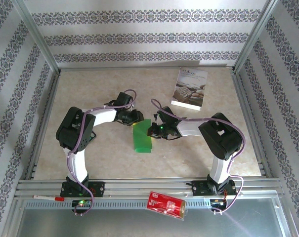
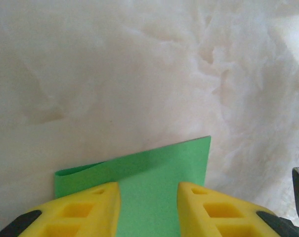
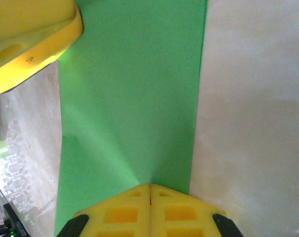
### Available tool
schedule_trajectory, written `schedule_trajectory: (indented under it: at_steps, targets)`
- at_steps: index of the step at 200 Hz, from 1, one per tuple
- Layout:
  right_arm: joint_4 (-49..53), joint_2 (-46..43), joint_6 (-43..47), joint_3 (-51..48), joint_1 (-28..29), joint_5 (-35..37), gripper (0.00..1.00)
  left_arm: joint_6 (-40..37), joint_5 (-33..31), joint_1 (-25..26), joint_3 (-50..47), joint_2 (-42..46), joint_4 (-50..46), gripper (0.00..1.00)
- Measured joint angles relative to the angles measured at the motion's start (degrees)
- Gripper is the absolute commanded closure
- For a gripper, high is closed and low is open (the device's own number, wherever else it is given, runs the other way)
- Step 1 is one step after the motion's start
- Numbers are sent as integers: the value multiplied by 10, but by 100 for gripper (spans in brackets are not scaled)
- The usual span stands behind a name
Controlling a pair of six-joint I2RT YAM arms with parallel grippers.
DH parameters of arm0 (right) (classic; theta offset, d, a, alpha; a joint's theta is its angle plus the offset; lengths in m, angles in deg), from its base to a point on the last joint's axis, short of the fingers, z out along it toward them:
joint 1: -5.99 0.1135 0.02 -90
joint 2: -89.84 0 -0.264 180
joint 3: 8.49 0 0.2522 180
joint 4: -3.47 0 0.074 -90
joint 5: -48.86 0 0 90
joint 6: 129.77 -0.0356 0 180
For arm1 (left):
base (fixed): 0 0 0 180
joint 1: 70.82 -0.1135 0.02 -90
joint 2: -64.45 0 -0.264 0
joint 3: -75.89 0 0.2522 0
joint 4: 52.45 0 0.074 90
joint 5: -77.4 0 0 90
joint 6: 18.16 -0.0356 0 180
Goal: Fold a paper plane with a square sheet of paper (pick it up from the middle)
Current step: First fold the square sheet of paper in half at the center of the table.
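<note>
The bright green sheet of paper (image 1: 142, 139) lies folded into a narrow strip on the marble table top, between the two arms. My left gripper (image 1: 135, 120) hovers at its far end, open, with its yellow fingers (image 2: 90, 207) standing apart and green paper (image 2: 154, 168) showing in the gap. A doubled layer shows at the paper's left edge there. My right gripper (image 1: 152, 130) is shut, and its joined tips (image 3: 150, 186) rest on the paper (image 3: 129, 98) near its right edge. A faint crease runs out from the tips. One left finger (image 3: 30, 44) shows at the top left of the right wrist view.
A white printed booklet (image 1: 190, 88) lies at the back right of the table. A red packet (image 1: 165, 204) sits on the metal rail at the front, and a red-and-white pen (image 1: 48, 197) lies at the front left. Metal frame posts and patterned walls surround the table.
</note>
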Motion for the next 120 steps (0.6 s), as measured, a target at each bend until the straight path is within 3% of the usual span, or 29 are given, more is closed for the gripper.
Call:
schedule_trajectory:
  at_steps: [31,57,90,120]
  targets:
    - [0,0,0,0,0,0,100,-1,8,-1,-1,5,1,58]
    - [0,0,0,0,0,2,100,17,11,6,-50,64,6,57]
    - [0,0,0,0,0,2,100,64,21,52,-132,158,41,60]
    - [-2,0,0,-1,0,2,100,99,40,82,-193,159,77,65]
